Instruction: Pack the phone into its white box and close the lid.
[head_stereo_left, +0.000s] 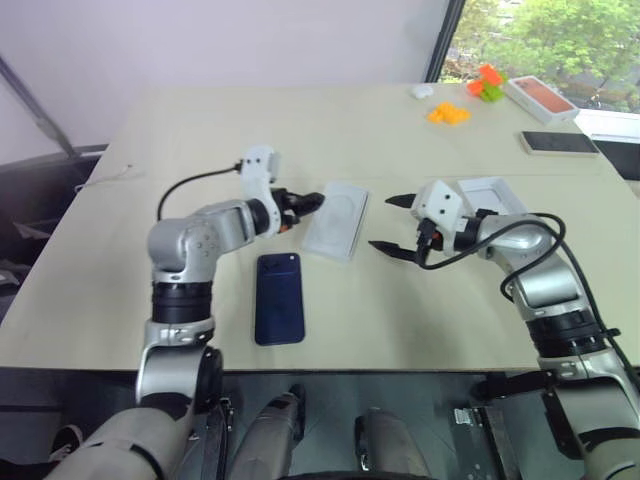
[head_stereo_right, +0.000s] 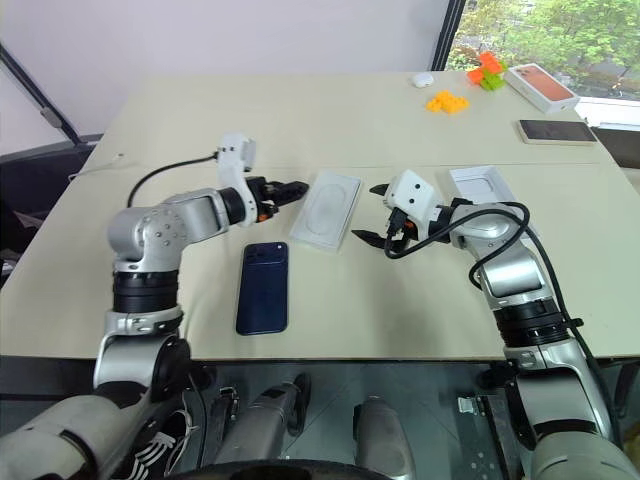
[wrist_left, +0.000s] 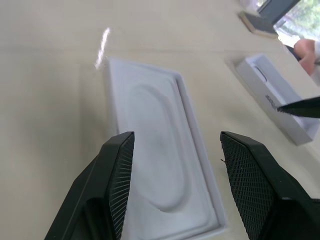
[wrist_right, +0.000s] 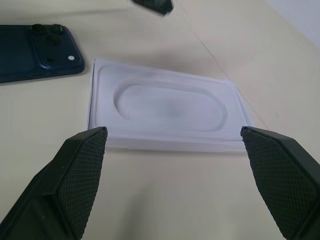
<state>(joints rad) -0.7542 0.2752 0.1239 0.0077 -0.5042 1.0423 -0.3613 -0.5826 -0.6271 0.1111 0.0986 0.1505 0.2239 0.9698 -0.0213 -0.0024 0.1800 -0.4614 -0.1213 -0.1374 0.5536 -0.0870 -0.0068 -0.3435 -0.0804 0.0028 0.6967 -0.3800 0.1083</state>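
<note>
beige table (head_stereo_left: 400, 140) | phone (head_stereo_left: 278, 297): glossy navy, flat, camera cluster at far corner | both jaws released, empty

Orange-topped box (head_stereo_left: 541, 97), black phone (head_stereo_left: 558, 142)

Table (head_stereo_left: 400, 300) — phone (head_stereo_left: 278, 298); white box (head_stereo_left: 337, 220)

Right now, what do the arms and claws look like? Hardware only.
Both arms are silver-grey metallic segments with black joint bands. Each wrist carries a white housing, with a black cable looping from it back along the arm. The left claw and right claw each have two black pointed fingers; the wrist views show a cross-hatched grip texture on the pads. No visible markings.
</note>
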